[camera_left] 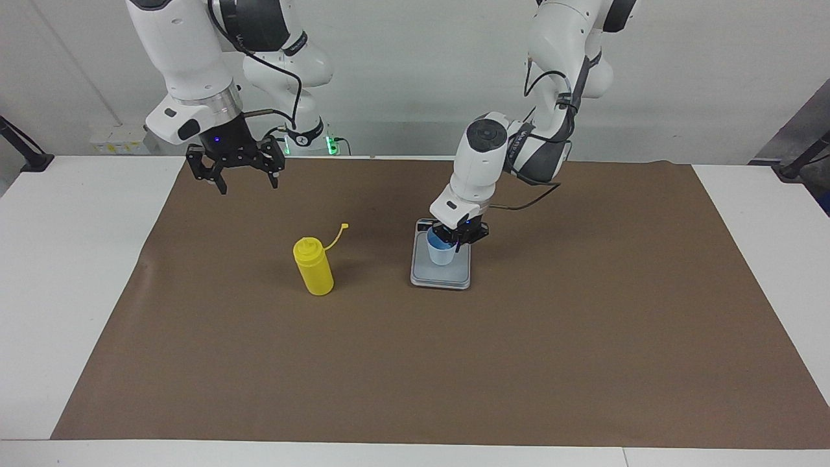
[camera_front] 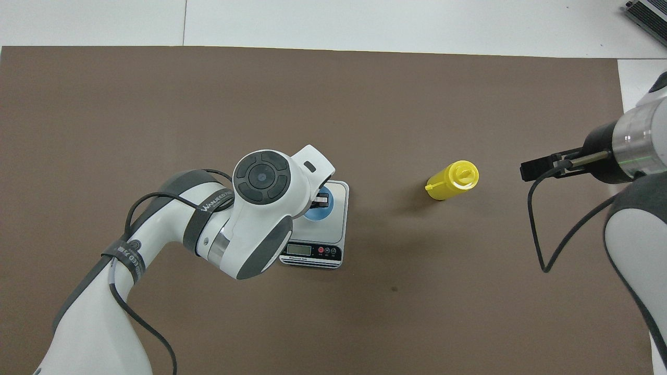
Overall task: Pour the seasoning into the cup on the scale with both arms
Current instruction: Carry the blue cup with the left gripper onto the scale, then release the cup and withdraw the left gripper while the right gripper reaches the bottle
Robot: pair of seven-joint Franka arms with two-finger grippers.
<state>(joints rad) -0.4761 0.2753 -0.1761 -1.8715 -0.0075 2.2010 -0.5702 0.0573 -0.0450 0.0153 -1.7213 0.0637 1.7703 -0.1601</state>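
Your yellow plastic squeeze bottle (camera_left: 314,266) stands upright on the brown mat (camera_left: 583,337) covering the bench, toward the right arm's end, with its thin tethered cap strap (camera_left: 337,237) sticking up and away from the ribbed nozzle. Judge it light and soft-walled: a hard pinch would likely dent it or push seasoning out early, so take it around the mid-body, below the nozzle, with moderate force. The smooth plastic may slip when tilted.

Your right gripper (camera_left: 237,175) hangs in the air with its fingers spread and holding nothing, over the mat well apart from the bottle, on the right arm's side of it.

Beside the bottle, toward the left arm's end, the small light-blue translucent cup (camera_left: 442,251) sits on the flat grey-silver rectangular scale (camera_left: 441,275). Your left gripper (camera_left: 454,239) is down at the cup's rim; you cannot tell from here whether its fingers clamp it.
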